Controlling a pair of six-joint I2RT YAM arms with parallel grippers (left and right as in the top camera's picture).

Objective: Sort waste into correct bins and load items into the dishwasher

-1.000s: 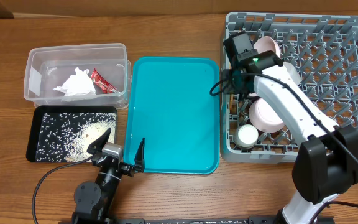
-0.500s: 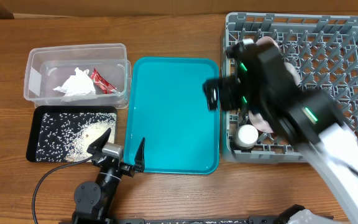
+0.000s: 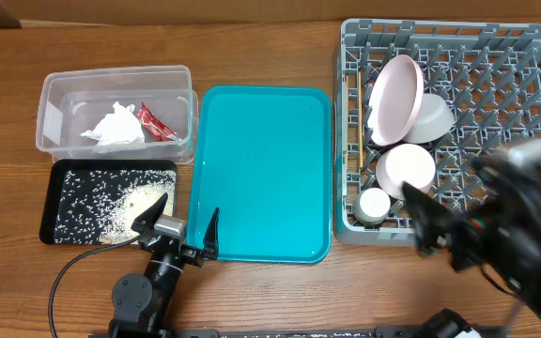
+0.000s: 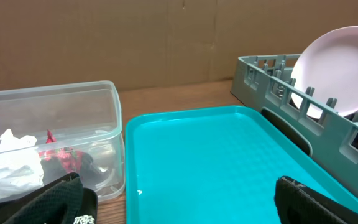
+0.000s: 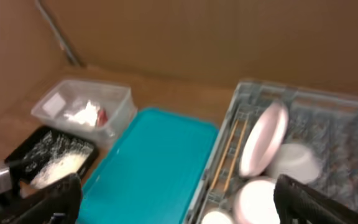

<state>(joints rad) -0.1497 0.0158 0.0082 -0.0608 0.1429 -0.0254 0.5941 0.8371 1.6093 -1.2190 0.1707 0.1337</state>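
Note:
The grey dishwasher rack [image 3: 449, 28] holds a pale plate [image 3: 393, 97] standing on edge, a greyish bowl [image 3: 430, 117], a pinkish bowl [image 3: 405, 169], a small white cup [image 3: 375, 204] and chopsticks [image 3: 350, 122] along its left wall. My right gripper [image 3: 425, 223] is blurred above the rack's near side, open and empty; its wrist view looks down on the plate [image 5: 263, 140] and chopsticks [image 5: 232, 155]. My left gripper [image 3: 178, 225] stands open and empty at the teal tray's near edge. The clear tub [image 3: 64, 84] contains the napkin [image 3: 115, 127] and red packet [image 3: 155, 122]. Rice [image 3: 111, 202] lies in the black tray [image 3: 47, 216].
The teal serving tray [image 3: 261, 169] lies bare between the bins and the rack, seen close up as the teal tray [image 4: 216, 162] in the left wrist view. A brown cardboard wall [image 4: 166, 37] backs the table. Wooden tabletop [image 3: 270, 291] runs along the near edge.
My right gripper opened and let go of the chopsticks, which now lie in the rack. The right arm swung back from the rack's left side toward the near right. The left arm stayed still.

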